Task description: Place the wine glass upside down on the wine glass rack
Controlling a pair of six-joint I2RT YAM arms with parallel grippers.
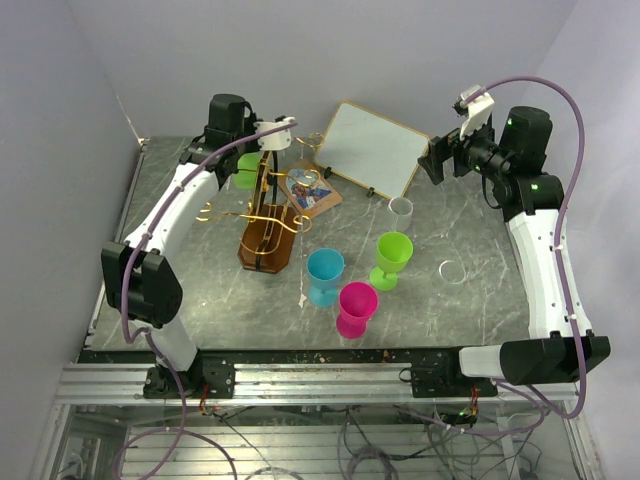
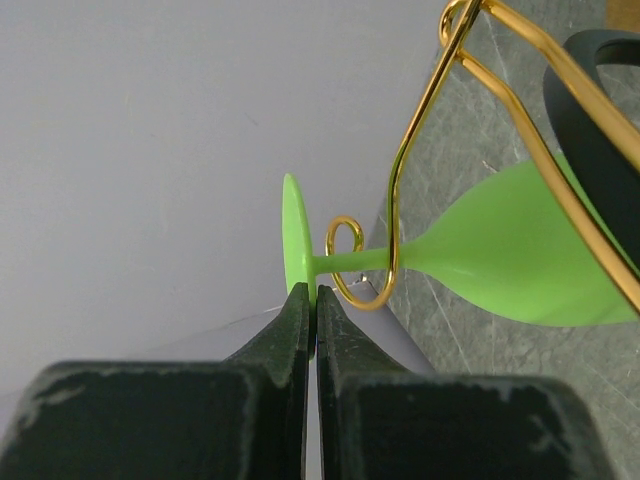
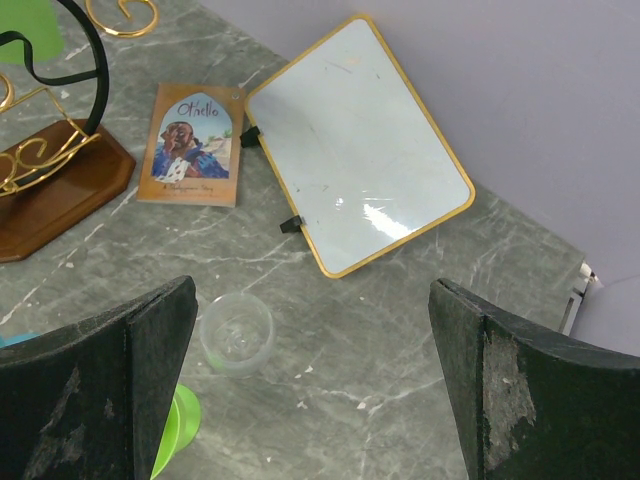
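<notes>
Green wine glass [image 2: 520, 250] stem slotted in wine glass rack [image 2: 397, 200] arm — left gripper [image 2: 313, 296] clamped on its foot, release pending; right gripper [image 3: 315, 340] spread wide, empty.

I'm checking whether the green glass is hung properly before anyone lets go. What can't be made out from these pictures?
Left wrist view: the green wine glass, pinched at its foot by the left fingers, loses its rim past the right edge and behind the rack wire.
Top view: the left arm covers that grip and the scroll around the stem.
Right wrist view: the left edge cuts off most of the rack.
</notes>
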